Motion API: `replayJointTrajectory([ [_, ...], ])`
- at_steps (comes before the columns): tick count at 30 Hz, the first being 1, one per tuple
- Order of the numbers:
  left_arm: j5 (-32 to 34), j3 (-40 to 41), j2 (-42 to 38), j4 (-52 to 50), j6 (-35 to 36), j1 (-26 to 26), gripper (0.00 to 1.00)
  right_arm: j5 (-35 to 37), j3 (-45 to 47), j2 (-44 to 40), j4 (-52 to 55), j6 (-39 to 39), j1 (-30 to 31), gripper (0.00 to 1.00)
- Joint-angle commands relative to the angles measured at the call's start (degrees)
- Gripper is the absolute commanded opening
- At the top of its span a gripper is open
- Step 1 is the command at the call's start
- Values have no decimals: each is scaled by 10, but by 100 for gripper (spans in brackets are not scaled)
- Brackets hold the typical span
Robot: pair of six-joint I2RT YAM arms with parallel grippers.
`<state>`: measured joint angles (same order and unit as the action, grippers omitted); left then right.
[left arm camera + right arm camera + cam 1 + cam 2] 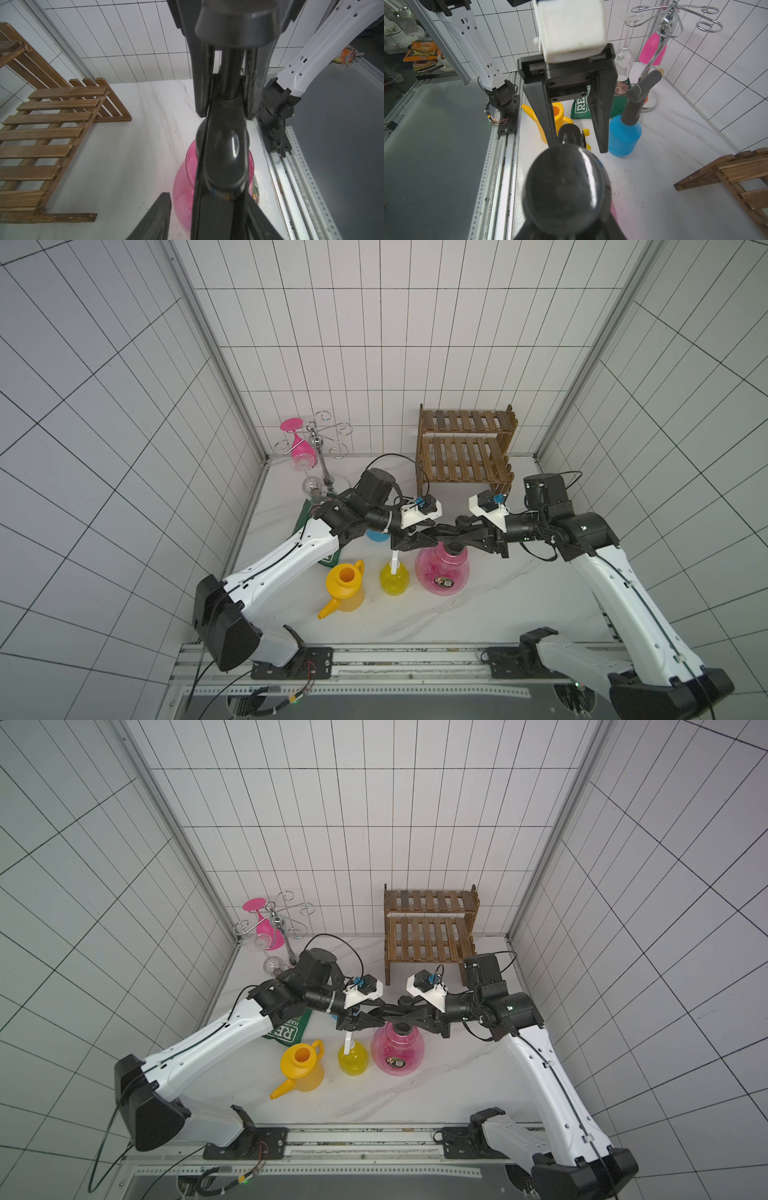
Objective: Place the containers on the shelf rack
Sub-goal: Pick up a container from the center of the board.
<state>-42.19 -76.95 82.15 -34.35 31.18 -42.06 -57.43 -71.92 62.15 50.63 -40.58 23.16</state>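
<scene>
White marbled tabletop (519,593), tiled booth walls on three sides. Pink sprayer (442,572) stands upright in front of the shelf rack (465,448), apart from it on the robot's side. Both arms meet over its black pump.

Right gripper (227,115): fingers closed on the pump stem just under the knob, per the left wrist view. Left gripper (577,146): jaws parted, straddling the pump handle from the opposite side. A gap shows at one finger, so no pinch yet by my reading.

Step in hand, as I judge it: secure a two-handed hold, then carry to the rack. Close the left jaws square on the handle before any lift. The heavy bulb hangs low, so raise straight up, hold it vertical, clear the rack's front rail and set it flat on the slats.

Outward: yellow trigger bottle (394,578) and watering can (345,583) sit in a row with the sprayer, each farther from the rack toward the left arm. Blue sprayer (625,135) is nearer the rack, under that arm. Green snack bag (291,1031) lies beside it, chrome glass holder (320,439) with pink wine glass (297,439) beyond, level with the rack by the back wall. Nothing on either tier.
</scene>
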Motion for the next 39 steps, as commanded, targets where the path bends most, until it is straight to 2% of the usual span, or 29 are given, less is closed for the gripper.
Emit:
replayJointTrajectory([
  [1, -24, -3, 6, 9, 15, -4, 37, -21, -25, -2, 6, -9, 10, 0],
  [5, -28, -9, 6, 6, 14, -4, 15, -16, -30, -5, 11, -8, 10, 0],
  [6, -31, -11, 5, 6, 13, -4, 10, -13, -32, -5, 11, -5, 11, 3],
  [9, -32, -21, 0, -6, 8, -3, 0, 10, -30, -18, -4, 19, 10, 35],
  [11, -34, -28, -4, -20, 7, 1, 0, 30, -24, -34, -35, 59, 7, 51],
  [13, -50, -32, -12, -20, -1, 14, 0, 35, -11, -53, -77, 114, -3, 60],
  [15, -76, -32, -21, -8, -18, 35, 0, 11, 6, -75, -138, 177, -26, 67],
  [16, -86, -31, -26, 0, -32, 45, 0, -3, 16, -86, -168, 213, -41, 79],
  [17, -95, -31, -30, 8, -43, 53, 0, -12, 32, -97, -207, 255, -54, 98],
  [21, -105, -36, -44, 23, -65, 73, 0, -15, 88, -150, -315, 370, -88, 99],
  [24, -108, -46, -47, 24, -68, 76, 0, 41, 117, -180, -329, 431, -97, 99],
  [29, -117, -67, -46, 36, -84, 78, 0, 48, 186, -231, -368, 483, -116, 99],
  [34, -146, -70, -41, 67, -105, 78, 0, 32, 230, -236, -440, 525, -117, 99],
  [39, -168, -65, -36, 96, -124, 71, 0, 41, 273, -197, -653, 675, -117, 99],
])
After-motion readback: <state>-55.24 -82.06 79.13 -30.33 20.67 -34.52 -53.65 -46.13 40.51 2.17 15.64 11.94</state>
